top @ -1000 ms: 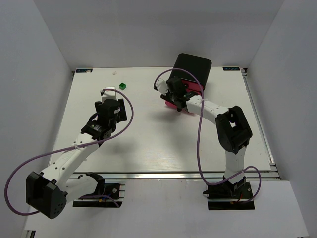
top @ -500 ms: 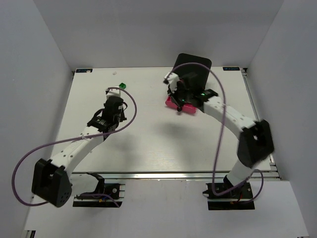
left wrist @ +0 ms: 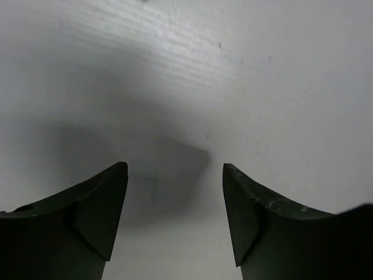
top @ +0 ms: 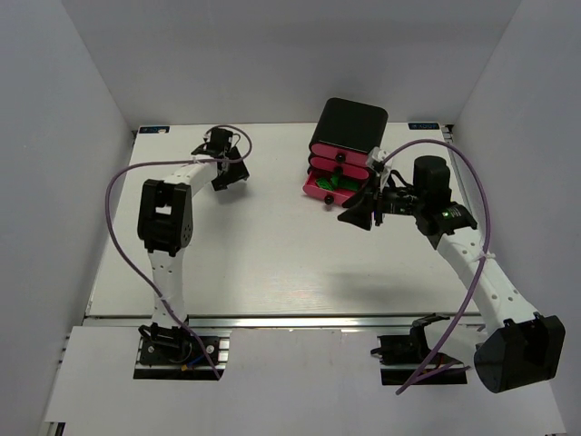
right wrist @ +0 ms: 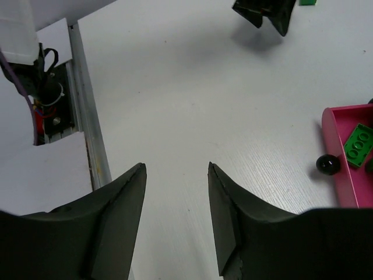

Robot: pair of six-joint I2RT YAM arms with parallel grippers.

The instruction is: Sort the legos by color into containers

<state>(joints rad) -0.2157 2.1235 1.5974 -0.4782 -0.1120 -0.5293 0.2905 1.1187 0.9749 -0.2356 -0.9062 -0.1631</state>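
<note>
Left gripper (top: 229, 174): in the upper left of the overhead view, low over the white table (top: 272, 263). Its fingers are spread wide with nothing between them. Its own camera shows only bare tabletop and a shadow.
Right gripper (top: 357, 216): right of centre in the overhead view, near the front of the bottom drawer and apart from it. The fingers stand apart and hold nothing.
Cabinet (top: 356, 120): glossy black, in the upper middle of the overhead view, at the far side of the table.
Drawers: three pink ones are stacked in the cabinet. The top drawer (top: 342, 150) and middle drawer (top: 334, 166) sit further in. The bottom drawer (top: 318, 192) sticks out furthest toward the near side, open on top.
Knob (right wrist: 327, 165): small, black and round, on the bottom drawer's front, at the right edge of the right wrist view.
Green bricks (top: 338, 184): lying inside the bottom drawer. The right wrist view shows one flat studded brick behind the pink wall.
Loose green piece (right wrist: 308, 2): at the top edge of the right wrist view, on the table just beside the left gripper. From above I cannot make it out.
Purple cable (top: 113, 195): loops alongside the left arm.
</note>
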